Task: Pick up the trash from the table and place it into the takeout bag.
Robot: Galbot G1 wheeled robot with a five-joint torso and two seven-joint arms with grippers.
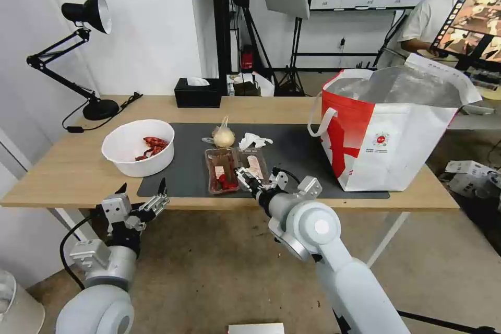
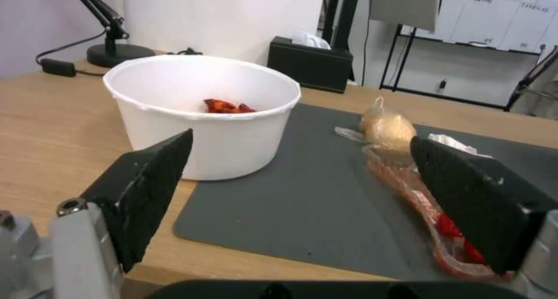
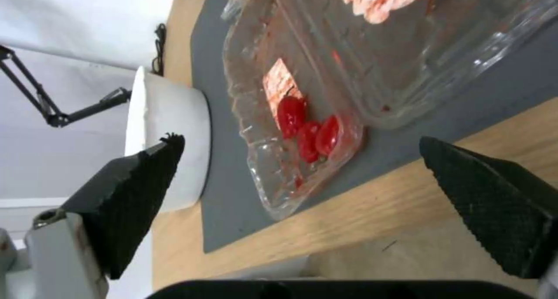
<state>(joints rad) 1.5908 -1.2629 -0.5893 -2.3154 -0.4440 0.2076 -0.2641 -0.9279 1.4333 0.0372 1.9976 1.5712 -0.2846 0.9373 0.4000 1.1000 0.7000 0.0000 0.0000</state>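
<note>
1. My right gripper (image 1: 259, 179) is spread wide and holds nothing. It hangs at the near edge of the table (image 1: 62, 177), right by the near end of the clear food tray (image 1: 236, 168).
2. The tray lies flat on the dark grey mat (image 1: 297, 151). Its two halves sit side by side, and each half's long side runs from me toward the far wall. Red bits (image 3: 308, 129) sit at its near end.
3. My left gripper (image 1: 143, 195) is spread wide too, empty, just off the near edge, in front of the white bowl (image 1: 138, 147).
4. The knotted bag (image 1: 223, 135) and the white tissue (image 1: 253, 141) lie just behind the tray.
5. The takeout bag (image 1: 391, 130) stands open on my right.
</note>
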